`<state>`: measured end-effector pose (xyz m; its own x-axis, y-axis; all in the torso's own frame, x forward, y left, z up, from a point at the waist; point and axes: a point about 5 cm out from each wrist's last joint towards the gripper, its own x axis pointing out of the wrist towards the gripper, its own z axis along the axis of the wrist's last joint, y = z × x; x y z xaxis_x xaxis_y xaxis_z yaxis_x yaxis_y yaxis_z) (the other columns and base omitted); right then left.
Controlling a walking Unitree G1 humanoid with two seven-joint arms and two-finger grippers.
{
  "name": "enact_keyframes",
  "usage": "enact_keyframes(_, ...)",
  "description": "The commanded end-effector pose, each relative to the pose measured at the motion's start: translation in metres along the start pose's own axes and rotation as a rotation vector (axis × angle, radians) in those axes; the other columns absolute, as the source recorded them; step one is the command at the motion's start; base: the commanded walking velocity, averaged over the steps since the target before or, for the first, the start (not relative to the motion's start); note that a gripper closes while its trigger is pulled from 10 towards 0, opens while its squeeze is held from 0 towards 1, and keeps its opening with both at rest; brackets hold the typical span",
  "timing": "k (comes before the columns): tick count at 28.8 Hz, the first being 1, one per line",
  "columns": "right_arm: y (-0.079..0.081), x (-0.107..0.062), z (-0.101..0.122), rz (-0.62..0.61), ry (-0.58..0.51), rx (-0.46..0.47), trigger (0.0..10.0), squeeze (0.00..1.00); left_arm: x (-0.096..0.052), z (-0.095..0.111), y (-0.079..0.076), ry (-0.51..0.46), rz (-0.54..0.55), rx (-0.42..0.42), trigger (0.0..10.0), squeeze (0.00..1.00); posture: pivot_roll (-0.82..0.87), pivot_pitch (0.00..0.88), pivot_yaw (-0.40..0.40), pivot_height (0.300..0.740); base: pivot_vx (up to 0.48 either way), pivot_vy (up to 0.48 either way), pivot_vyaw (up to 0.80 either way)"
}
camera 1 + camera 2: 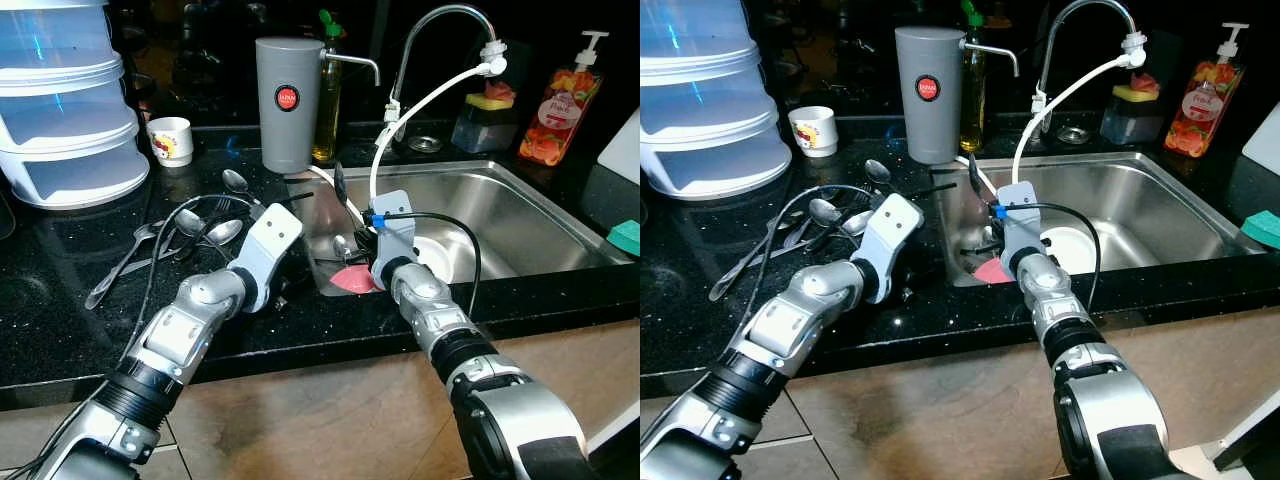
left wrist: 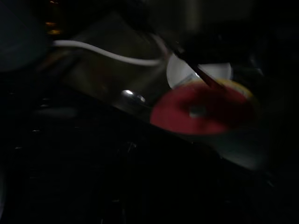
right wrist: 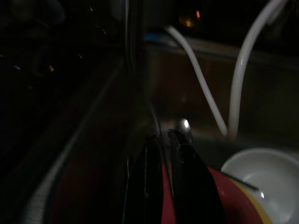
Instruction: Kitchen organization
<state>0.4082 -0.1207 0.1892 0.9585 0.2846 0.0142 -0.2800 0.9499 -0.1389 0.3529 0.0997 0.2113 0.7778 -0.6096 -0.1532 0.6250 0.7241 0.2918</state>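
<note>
I have the right gripper (image 3: 163, 140) down at the left end of the sink (image 1: 520, 205), its 2 fingers nearly closed around a thin metal handle, which I take for a spoon (image 3: 183, 126) whose dark bowl stands up well above the fingers. The spoon's long axis runs across the fingers, bowl pointing up. Under the fingers lies a red plate (image 3: 229, 200), touching a white bowl (image 3: 261, 175) beside it.

From the head I see only the pink edge of that plate (image 1: 352, 280) and a spoon bowl (image 1: 341, 244) near the wrist; the grip itself is hidden by the wrist housing. The left wrist camera shows the red plate (image 2: 205, 109) whole, with the sink's rim crossing in front.

My left gripper (image 1: 285, 285) hangs over the black counter (image 1: 60, 320) right at the sink's left rim; I cannot tell how far its fingers are apart. Several spoons (image 1: 222, 232) lie loose on the counter behind it, handles pointing toward the counter's front-left.

A white hose (image 1: 420, 110) drops from the tap (image 1: 440, 20) into the sink close behind my right wrist. A grey canister (image 1: 288, 100) stands at the sink's back-left corner, and the sink's right half is open
</note>
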Motion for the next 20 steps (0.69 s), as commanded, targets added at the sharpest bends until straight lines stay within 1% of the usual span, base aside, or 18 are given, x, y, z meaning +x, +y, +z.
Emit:
enact_keyframes(1, -0.003, -0.006, -0.021, -0.039, 0.084, 0.022, 10.0, 0.0, -0.003, 0.005, 0.009, -0.036, 0.072, -0.033, 10.0, 0.0, 0.09, 0.056, -0.002, 0.74, 0.0, 0.0, 0.0)
enact_keyframes(2, -0.006, -0.005, -0.015, -0.06, 0.051, 0.045, 10.0, 0.0, -0.005, 0.008, 0.017, -0.054, 0.14, -0.032, 10.0, 0.0, 0.08, 0.046, -0.005, 0.74, 0.0, 0.0, 0.0)
enact_keyframes(5, -0.009, -0.003, -0.009, -0.075, 0.022, 0.072, 10.0, 0.0, -0.008, 0.01, 0.027, -0.052, 0.218, -0.01, 10.0, 0.0, 0.08, 0.046, -0.005, 0.74, 0.0, 0.0, 0.0)
enact_keyframes(6, -0.013, -0.003, -0.002, -0.089, -0.011, 0.09, 10.0, 0.0, -0.013, 0.009, 0.036, -0.036, 0.29, 0.002, 10.0, 0.0, 0.08, 0.039, -0.009, 0.74, 0.0, 0.0, 0.0)
enact_keyframes(7, -0.013, -0.003, -0.002, -0.089, -0.011, 0.09, 10.0, 0.0, -0.013, 0.009, 0.036, -0.036, 0.29, 0.002, 10.0, 0.0, 0.08, 0.039, -0.009, 0.74, 0.0, 0.0, 0.0)
enact_keyframes(8, -0.013, -0.002, 0.002, -0.085, -0.027, 0.094, 10.0, 0.0, -0.019, 0.01, 0.044, -0.029, 0.357, -0.008, 10.0, 0.0, 0.08, 0.036, -0.008, 0.74, 0.0, 0.0, 0.0)
enact_keyframes(9, -0.013, -0.002, 0.002, -0.085, -0.027, 0.094, 10.0, 0.0, -0.019, 0.01, 0.044, -0.029, 0.357, -0.008, 10.0, 0.0, 0.08, 0.036, -0.008, 0.74, 0.0, 0.0, 0.0)
enact_keyframes(10, -0.013, -0.002, 0.003, -0.077, -0.033, 0.098, 10.0, 0.0, -0.021, 0.011, 0.047, -0.035, 0.379, -0.016, 10.0, 0.0, 0.08, 0.032, -0.007, 0.74, 0.0, 0.0, 0.0)
enact_keyframes(11, -0.012, -0.001, 0.006, -0.062, -0.043, 0.106, 10.0, 0.0, -0.024, 0.012, 0.051, -0.041, 0.409, -0.024, 10.0, 0.0, 0.08, 0.032, -0.007, 0.74, 0.0, 0.0, 0.0)
enact_keyframes(12, -0.007, 0.001, 0.01, -0.021, -0.065, 0.136, 10.0, 0.0, -0.03, 0.013, 0.058, -0.034, 0.466, -0.024, 10.0, 0.0, 0.08, 0.031, -0.005, 0.74, 0.0, 0.0, 0.0)
enact_keyframes(14, 0.002, 0.003, 0.018, 0.064, -0.107, 0.182, 10.0, 0.0, -0.041, 0.012, 0.069, 0.002, 0.554, -0.025, 10.0, 0.0, 0.07, 0.027, -0.006, 0.74, 0.0, 0.0, 0.0)
enact_keyframes(16, 0.01, 0.004, 0.023, 0.128, -0.136, 0.197, 10.0, 0.0, -0.049, 0.007, 0.076, 0.051, 0.6, -0.029, 10.0, 0.0, 0.07, 0.027, -0.006, 0.74, 0.0, 0.0, 0.0)
enact_keyframes(17, 0.01, 0.004, 0.023, 0.128, -0.136, 0.197, 10.0, 0.0, -0.049, 0.007, 0.076, 0.051, 0.6, -0.029, 10.0, 0.0, 0.07, 0.027, -0.006, 0.74, 0.0, 0.0, 0.0)
enact_keyframes(18, 0.014, 0.004, 0.025, 0.167, -0.146, 0.194, 10.0, 0.0, -0.054, 0.003, 0.081, 0.088, 0.634, -0.055, 10.0, 0.0, 0.07, 0.027, -0.006, 0.74, 0.0, 0.0, 0.0)
enact_keyframes(19, 0.02, 0.003, 0.027, 0.209, -0.16, 0.193, 10.0, 0.0, -0.058, -0.003, 0.084, 0.12, 0.67, -0.099, 10.0, 0.0, 0.08, 0.025, -0.015, 0.74, 0.0, 0.0, 0.0)
enact_keyframes(20, 0.024, 0.003, 0.028, 0.236, -0.169, 0.192, 10.0, 0.0, -0.061, -0.006, 0.086, 0.14, 0.692, -0.13, 10.0, 0.45, 0.08, 0.025, -0.015, 0.74, 0.0, 0.0, 0.0)
